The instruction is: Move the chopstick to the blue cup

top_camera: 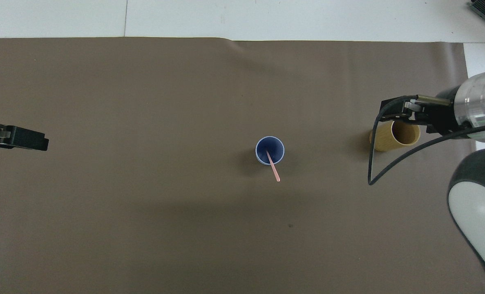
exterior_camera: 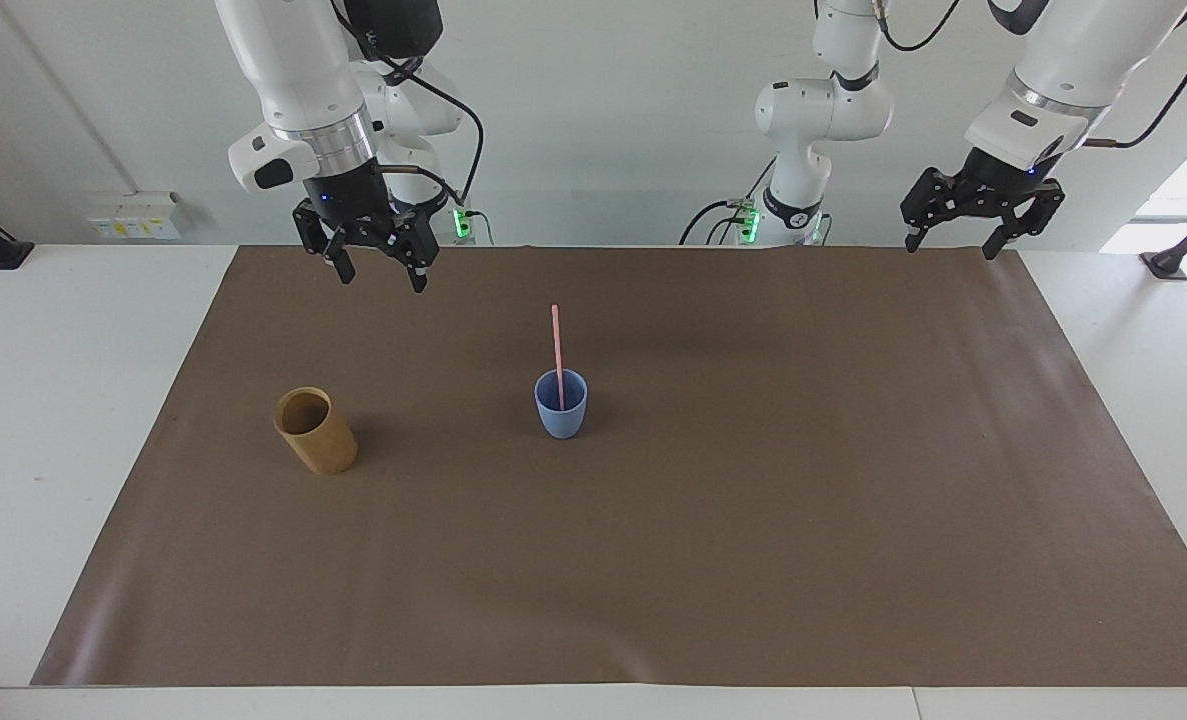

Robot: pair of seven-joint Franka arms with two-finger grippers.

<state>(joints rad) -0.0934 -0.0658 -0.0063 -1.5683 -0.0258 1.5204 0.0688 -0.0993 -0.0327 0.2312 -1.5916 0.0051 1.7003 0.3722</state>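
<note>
- The chopstick [exterior_camera: 557,350] stands in the blue cup [exterior_camera: 561,405], its lower end down inside the cup and its upper half rising clear above the rim.
- In the facing view its long axis runs almost straight up and down. In the overhead view the free end lies nearer to the robots than the cup and a little toward the right arm's end of the table, so the stick leans that way against the rim.
- The blue cup stands upright on the brown mat [exterior_camera: 753,500], about midway between the two arms' ends of the table.
- A tan cup [exterior_camera: 316,430] stands on the mat beside the blue cup, well apart from it, toward the right arm's end; its mouth is empty as far as can be seen.
- The right gripper [exterior_camera: 373,265] hangs high over the mat toward the right arm's end, above and apart from the tan cup, its fingers spread and holding nothing.
- The left gripper [exterior_camera: 955,240] waits up in the air over the mat toward the left arm's end, its fingers also spread and empty.
- In the overhead view only the left gripper's tip shows at the frame's edge, so its finger gap probably cannot be judged there.
</note>
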